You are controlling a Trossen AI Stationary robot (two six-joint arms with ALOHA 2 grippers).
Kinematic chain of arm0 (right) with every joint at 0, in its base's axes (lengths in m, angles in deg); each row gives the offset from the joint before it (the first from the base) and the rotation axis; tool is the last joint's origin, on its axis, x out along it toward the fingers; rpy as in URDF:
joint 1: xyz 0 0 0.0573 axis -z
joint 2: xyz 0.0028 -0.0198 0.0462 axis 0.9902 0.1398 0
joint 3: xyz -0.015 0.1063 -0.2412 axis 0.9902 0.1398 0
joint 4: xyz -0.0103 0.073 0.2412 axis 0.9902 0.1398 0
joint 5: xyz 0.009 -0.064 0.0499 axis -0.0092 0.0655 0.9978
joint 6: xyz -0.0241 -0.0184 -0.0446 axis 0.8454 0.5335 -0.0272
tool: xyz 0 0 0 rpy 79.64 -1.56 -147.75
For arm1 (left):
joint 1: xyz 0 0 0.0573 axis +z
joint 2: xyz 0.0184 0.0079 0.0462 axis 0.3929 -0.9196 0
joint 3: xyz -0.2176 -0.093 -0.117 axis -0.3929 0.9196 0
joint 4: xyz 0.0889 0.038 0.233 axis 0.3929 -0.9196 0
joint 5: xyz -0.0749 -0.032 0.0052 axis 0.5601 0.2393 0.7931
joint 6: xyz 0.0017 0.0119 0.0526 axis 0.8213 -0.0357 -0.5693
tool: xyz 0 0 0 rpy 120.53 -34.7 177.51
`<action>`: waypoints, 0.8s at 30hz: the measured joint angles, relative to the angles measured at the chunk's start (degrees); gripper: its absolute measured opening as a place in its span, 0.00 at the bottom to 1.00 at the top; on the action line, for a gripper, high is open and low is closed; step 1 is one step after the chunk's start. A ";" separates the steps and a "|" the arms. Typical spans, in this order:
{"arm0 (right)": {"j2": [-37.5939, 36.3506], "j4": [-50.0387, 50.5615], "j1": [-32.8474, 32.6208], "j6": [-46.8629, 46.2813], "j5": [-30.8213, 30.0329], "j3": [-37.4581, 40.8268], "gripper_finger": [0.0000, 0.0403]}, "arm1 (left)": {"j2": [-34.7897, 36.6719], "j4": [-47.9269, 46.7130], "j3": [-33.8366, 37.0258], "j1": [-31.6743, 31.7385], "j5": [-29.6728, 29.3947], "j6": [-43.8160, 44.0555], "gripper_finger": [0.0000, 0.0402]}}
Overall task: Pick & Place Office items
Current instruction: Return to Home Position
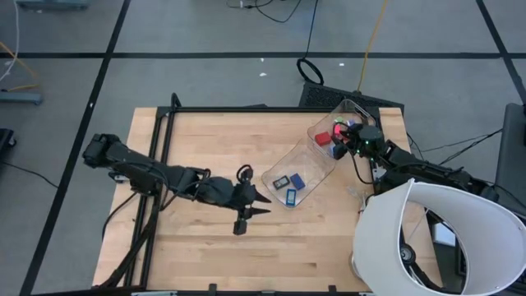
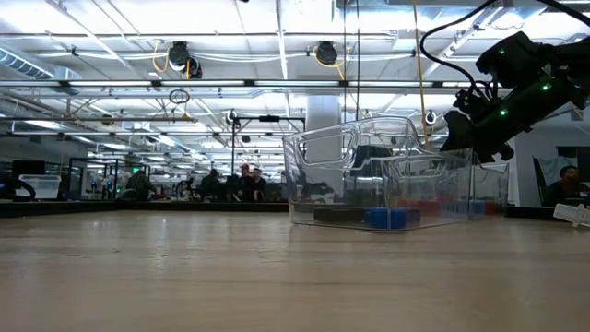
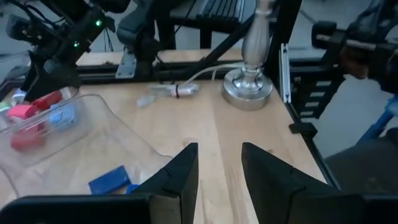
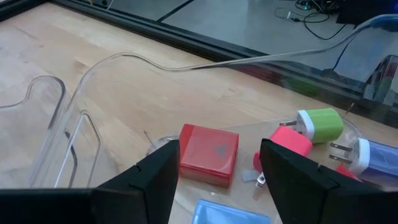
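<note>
A clear plastic bin (image 1: 316, 156) stands slantwise on the table right of centre. At its far end lie a red block (image 4: 208, 154), a pink piece (image 4: 292, 142), a green plug (image 4: 320, 123) and blue pieces (image 4: 379, 163). At its near end lie a dark flat rectangle (image 1: 282, 181) and blue blocks (image 1: 294, 189). My left gripper (image 1: 265, 204) hovers just left of the bin's near end, narrowly open with nothing between its fingers (image 3: 180, 171). My right gripper (image 1: 343, 146) stands at the bin's far right rim, open, with the red block ahead of its fingers. My right gripper (image 2: 470, 138) stands at the upper rim of the bin's far right end (image 3: 68, 93). Whether its fingers touch the clear wall I cannot tell. My left gripper touches nothing.
A silver lamp base (image 3: 247, 87) with a white shade (image 1: 436, 238) stands at the table's right near corner. A loose white cable (image 3: 168, 92) lies beside it. A black frame (image 1: 160, 148) runs along the left and far edges. Bare wood (image 1: 205, 247) lies near and left.
</note>
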 joint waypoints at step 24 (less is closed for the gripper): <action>0.00 -0.03 0.00 -0.33 -0.11 0.00 0.53 | 37.30 34.72 46.86 1.05 -1.53 3.17 0.30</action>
